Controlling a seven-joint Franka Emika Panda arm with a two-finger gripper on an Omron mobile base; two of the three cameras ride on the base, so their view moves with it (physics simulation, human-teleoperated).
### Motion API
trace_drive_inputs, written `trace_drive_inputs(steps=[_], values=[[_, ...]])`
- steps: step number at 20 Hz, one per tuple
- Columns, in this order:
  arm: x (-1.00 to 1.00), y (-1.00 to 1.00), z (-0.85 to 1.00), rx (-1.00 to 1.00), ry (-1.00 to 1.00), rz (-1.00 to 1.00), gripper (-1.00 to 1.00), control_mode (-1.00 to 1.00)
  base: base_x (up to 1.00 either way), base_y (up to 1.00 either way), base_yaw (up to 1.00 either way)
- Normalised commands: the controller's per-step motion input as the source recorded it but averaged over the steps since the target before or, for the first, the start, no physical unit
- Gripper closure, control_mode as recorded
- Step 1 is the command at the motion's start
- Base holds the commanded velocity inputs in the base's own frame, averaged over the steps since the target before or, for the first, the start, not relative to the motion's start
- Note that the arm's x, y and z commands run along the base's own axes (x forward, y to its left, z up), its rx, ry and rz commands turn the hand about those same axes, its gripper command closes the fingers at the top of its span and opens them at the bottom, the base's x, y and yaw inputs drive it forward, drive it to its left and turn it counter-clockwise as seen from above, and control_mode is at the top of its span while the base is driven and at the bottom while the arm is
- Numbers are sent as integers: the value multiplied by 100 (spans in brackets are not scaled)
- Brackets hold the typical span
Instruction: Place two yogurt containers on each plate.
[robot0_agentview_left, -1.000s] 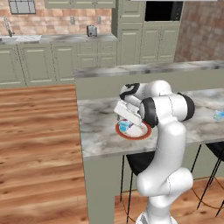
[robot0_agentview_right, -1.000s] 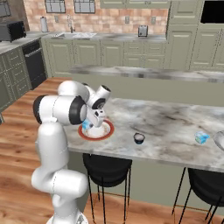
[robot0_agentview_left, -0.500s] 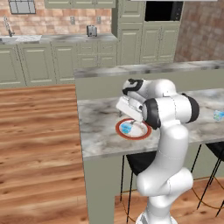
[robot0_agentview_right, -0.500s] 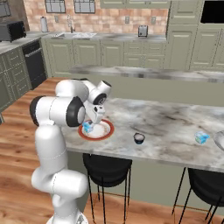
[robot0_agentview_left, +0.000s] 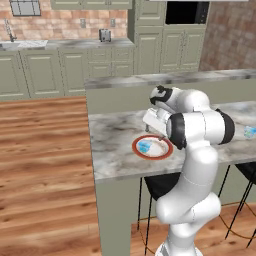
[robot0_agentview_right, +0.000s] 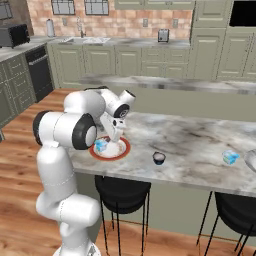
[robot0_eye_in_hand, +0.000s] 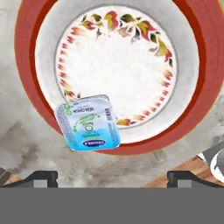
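A white plate with a red-orange rim lies near the front edge of the marble island. One light-blue yogurt container rests on it, close to the rim, lid up. My gripper hangs open a little above the plate, fingers apart with nothing between them, clear of the cup. A second yogurt container sits far to the right on the counter. The edge of the grey-rimmed plate shows beyond it.
A small dark bowl stands on the counter just right of the red-rimmed plate. Black stools are tucked under the island's front edge. A raised ledge runs along the back of the island.
My gripper has lifted up and away from the red-rimmed plate, leaving the yogurt container lying on it. The jaws have spread a touch wider.
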Motion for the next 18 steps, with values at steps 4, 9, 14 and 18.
trace_drive_inputs(steps=[4,9,14,18], values=[[-10,-58,11,-11,15,-5,-100,-100,0,0,0],[-11,-57,0,-11,19,-1,-100,-100,0,0,0],[-16,-52,0,-10,12,0,-100,-100,0,0,0],[-28,-54,0,-1,0,4,-100,-100,0,0,0]])
